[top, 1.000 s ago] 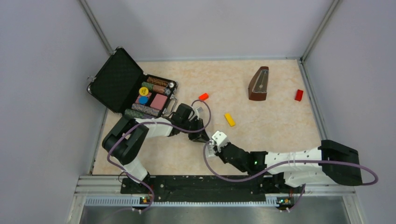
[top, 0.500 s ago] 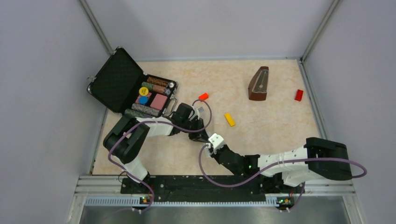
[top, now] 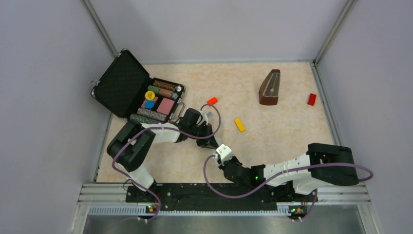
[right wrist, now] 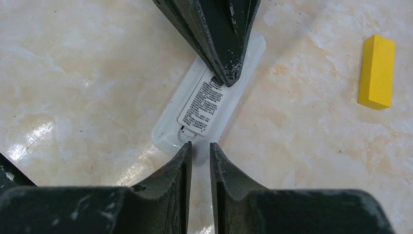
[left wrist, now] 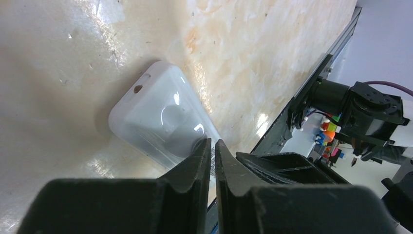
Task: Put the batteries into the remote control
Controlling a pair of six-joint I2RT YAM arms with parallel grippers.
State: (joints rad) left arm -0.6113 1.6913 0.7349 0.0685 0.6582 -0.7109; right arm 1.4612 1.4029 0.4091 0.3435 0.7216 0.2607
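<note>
Jaws of the right gripper [right wrist: 199, 146] stand nearly together on nothing, tips at the near end of the remote control [right wrist: 207, 105]; the left gripper [right wrist: 226, 78], likewise nearly closed and empty, presses its labelled back. It lies face-down, about midway across the table [right wrist: 73, 73], toward its near edge. No batteries show. Risk, I judge: tips skidding on slick plastic shove it away.

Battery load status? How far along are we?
Done: remote control lies back-up on the table, and its labelled cover looks seated. In hand: left end effector, nearly closed, bears on the far half; right end effector, also nearly closed, sits at the near end. Left: no batteries in view, so I can't tell whether they are loaded.
</note>
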